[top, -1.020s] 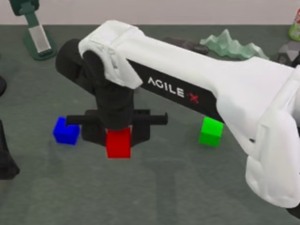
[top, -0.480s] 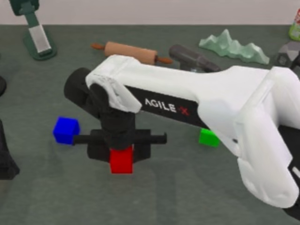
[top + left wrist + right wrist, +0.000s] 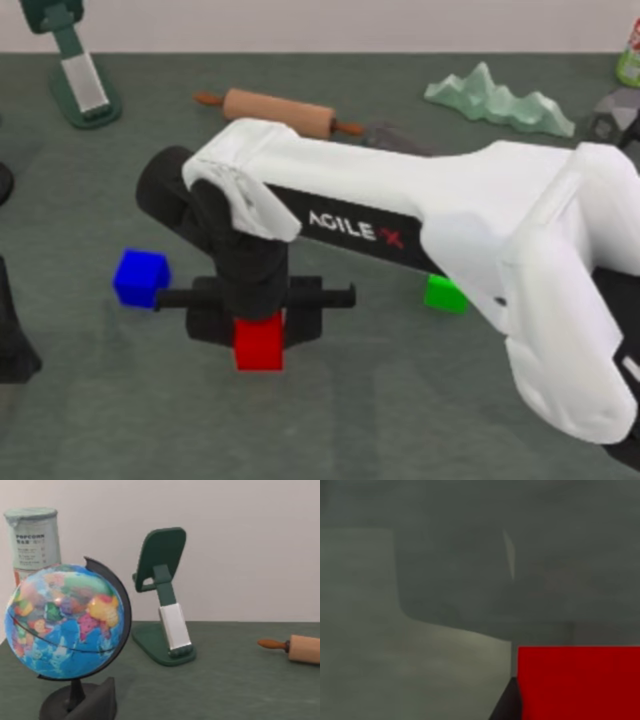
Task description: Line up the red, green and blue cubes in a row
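Red cube [image 3: 259, 344] pinched in right pincer [image 3: 258, 330], low over counter [image 3: 400, 420] centre; blue cube [image 3: 140, 277] near at left, green cube [image 3: 443, 293] right, partly hidden under arm

The near strip of the desk [image 3: 380, 420] lies bare. The right arm [image 3: 480, 240] blocks the middle, covering part of the green cube [image 3: 444, 294]. Open desk separates the blue cube [image 3: 140, 278] from the red cube [image 3: 259, 342].

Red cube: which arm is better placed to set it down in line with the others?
Right. Its end effector sits directly over the red cube, between the blue cube and green cube. The left arm appears nowhere near.
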Controlling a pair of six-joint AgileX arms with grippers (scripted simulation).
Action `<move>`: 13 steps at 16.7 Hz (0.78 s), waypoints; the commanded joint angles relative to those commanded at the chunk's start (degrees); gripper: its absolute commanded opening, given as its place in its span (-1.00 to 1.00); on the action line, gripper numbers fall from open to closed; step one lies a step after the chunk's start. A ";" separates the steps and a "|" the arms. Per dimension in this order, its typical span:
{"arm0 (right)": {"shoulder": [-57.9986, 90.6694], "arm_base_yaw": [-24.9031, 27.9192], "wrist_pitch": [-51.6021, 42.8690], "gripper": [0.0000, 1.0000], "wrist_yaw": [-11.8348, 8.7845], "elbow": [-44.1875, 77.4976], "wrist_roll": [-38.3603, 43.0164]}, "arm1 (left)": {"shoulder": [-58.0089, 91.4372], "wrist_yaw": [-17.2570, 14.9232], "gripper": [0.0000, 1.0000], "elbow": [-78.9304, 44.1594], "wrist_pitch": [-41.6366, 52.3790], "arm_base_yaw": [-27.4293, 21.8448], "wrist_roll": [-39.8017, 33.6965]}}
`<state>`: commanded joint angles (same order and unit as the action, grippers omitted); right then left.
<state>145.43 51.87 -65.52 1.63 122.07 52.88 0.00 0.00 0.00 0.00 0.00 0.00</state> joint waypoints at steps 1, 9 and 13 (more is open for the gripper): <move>0.00 0.00 0.00 0.21 0.00 0.00 0.00 | 0.00 0.00 1.00 0.00 0.00 0.00 0.00; 0.00 0.00 0.00 1.00 0.00 0.00 0.00 | 0.00 0.00 1.00 0.00 0.00 0.00 0.00; 0.00 0.00 0.00 1.00 0.00 0.00 0.00 | 0.00 0.00 1.00 0.00 0.00 0.00 0.00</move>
<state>145.43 51.87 -65.52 1.63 122.07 52.88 0.00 0.00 0.00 0.00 0.00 0.00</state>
